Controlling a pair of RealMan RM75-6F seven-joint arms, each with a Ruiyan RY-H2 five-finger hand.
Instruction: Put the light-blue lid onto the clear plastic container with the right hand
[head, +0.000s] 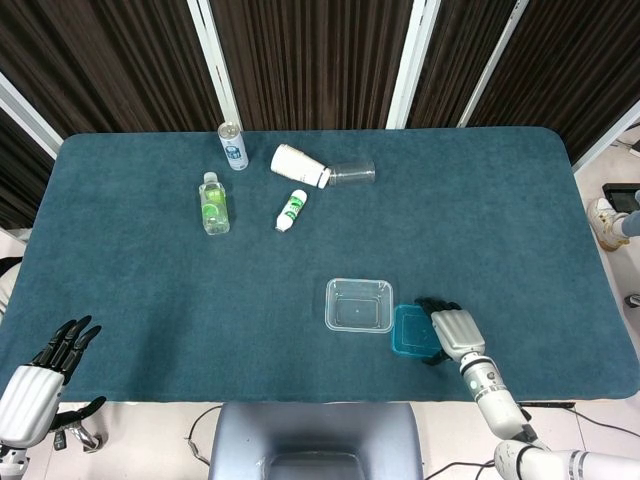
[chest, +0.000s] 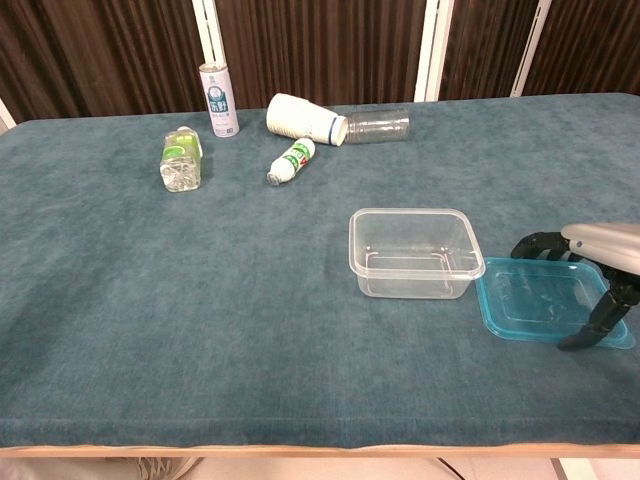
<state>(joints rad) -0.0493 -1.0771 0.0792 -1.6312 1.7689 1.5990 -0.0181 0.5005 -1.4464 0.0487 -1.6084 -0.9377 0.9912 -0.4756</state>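
Note:
The clear plastic container (head: 358, 304) (chest: 415, 252) stands upright and empty near the table's front, right of centre. The light-blue lid (head: 408, 332) (chest: 535, 300) lies flat on the cloth, touching the container's right side. My right hand (head: 451, 329) (chest: 597, 270) hovers low over the lid's right half. Its fingers (chest: 532, 245) curl down at the lid's far edge and its thumb (chest: 588, 330) reaches down at the near edge. I see no lift of the lid. My left hand (head: 42, 372) hangs off the table's front left corner, fingers spread, holding nothing.
At the back left of the teal table (head: 150, 290) are a standing can (head: 233, 145), a green-labelled bottle (head: 212, 203), a small white bottle (head: 291, 211), and a white cup stack (head: 299, 165) lying against a clear cup (head: 351, 174). A chair back (head: 318, 440) sits below the front edge.

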